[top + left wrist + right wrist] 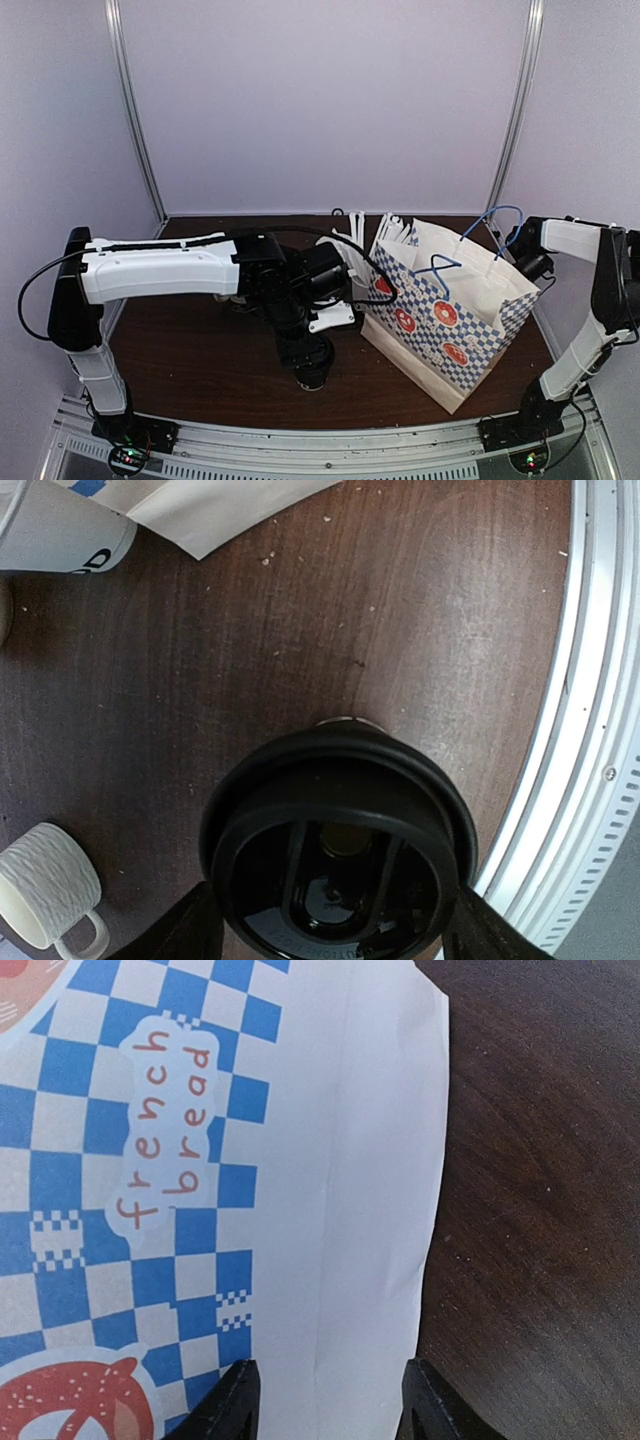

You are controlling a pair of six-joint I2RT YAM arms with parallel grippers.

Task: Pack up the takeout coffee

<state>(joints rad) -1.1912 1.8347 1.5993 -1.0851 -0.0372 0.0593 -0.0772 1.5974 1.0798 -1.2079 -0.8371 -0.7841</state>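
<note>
The left end effector point(335, 925) has its two fingers closed against opposite sides of a takeout coffee cup point(340, 810), just under the black lid, which is on and fills the lower part of the left wrist view. The cup is upright at the middle of the tabletop's point(300, 630) near edge, just left of the checked paper bag point(450, 320). Whether its base rests on the wood or hangs just above it cannot be told. To do the step well, the cup should probably go straight up, stay level so the lid holds, pass over the bag's near-left rim with room to spare, and go down inside before the grip is eased. The right end effector point(332, 1400) is at the bag's far-right side, fingers apart, with the white gusset showing beyond them. It does not seem to pinch the paper, so a knock on the rim could shift the bag. A cream mug point(45, 885) and a white cup point(60, 530) stand farther in, and the carry should avoid them. No second black cup is in view.
</note>
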